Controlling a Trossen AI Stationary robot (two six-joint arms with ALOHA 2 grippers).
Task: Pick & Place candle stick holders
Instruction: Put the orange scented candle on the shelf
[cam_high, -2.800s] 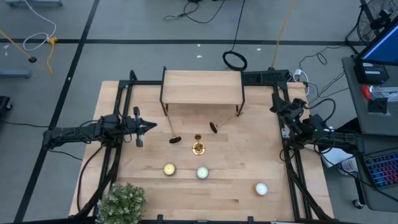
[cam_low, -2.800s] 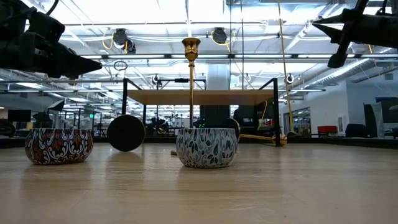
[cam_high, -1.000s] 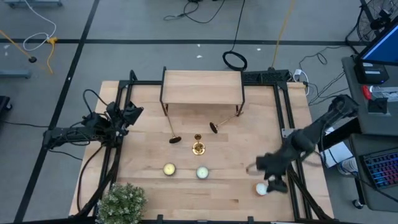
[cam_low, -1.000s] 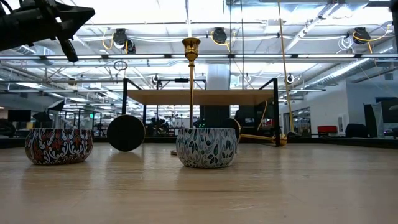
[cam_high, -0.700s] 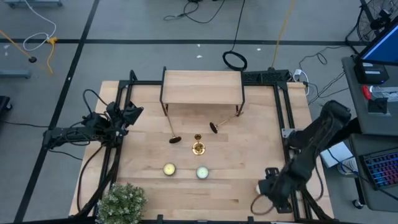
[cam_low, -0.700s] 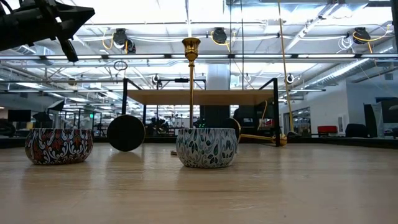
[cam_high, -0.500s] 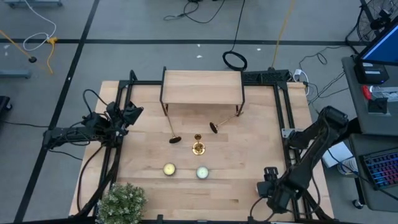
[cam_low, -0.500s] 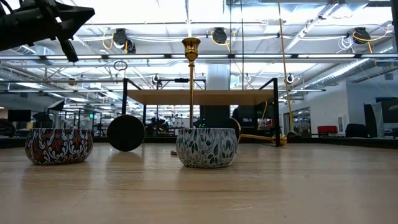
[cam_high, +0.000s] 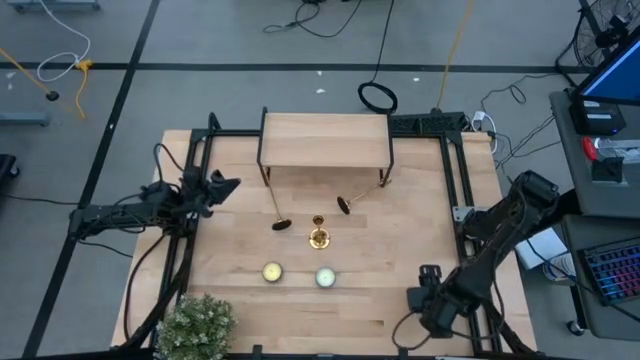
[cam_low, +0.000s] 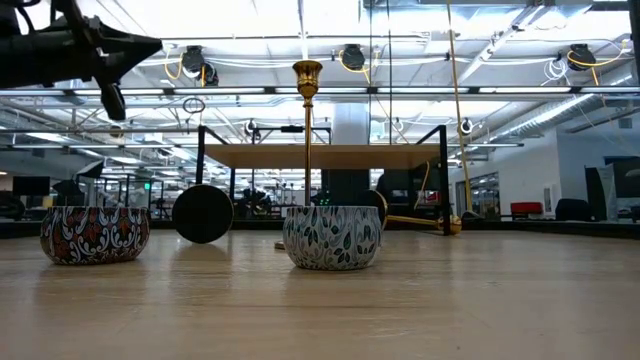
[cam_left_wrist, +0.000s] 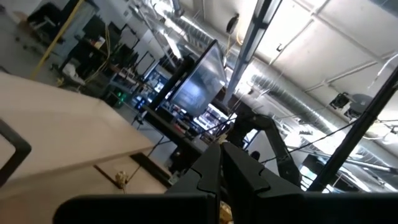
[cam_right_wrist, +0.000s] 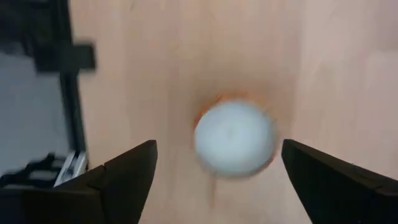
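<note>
One gold candle stick holder (cam_high: 319, 237) stands upright on its round base at mid-table; in the low view its stem (cam_low: 307, 150) rises behind a patterned candle tin. Two more lie on their sides nearer the shelf, one (cam_high: 276, 208) at the left and one (cam_high: 362, 193) at the right. My right gripper (cam_high: 420, 298) points down near the table's near right corner, open. In the right wrist view its fingers (cam_right_wrist: 130, 168) stand on either side of a white candle (cam_right_wrist: 235, 138) without touching it. My left gripper (cam_high: 230, 184) hovers shut above the table's left edge, holding nothing.
A raised wooden shelf (cam_high: 325, 140) spans the far middle of the table. Two candles in tins (cam_high: 272, 271) (cam_high: 325, 277) sit near the front, and a potted plant (cam_high: 195, 325) fills the near left corner. Black frame rails (cam_high: 460, 200) run along both sides.
My right gripper has swung toward the table's near edge and now stands over the white candle, hiding it in the high view. My left gripper has risen a little. The candle stick holders have not moved.
</note>
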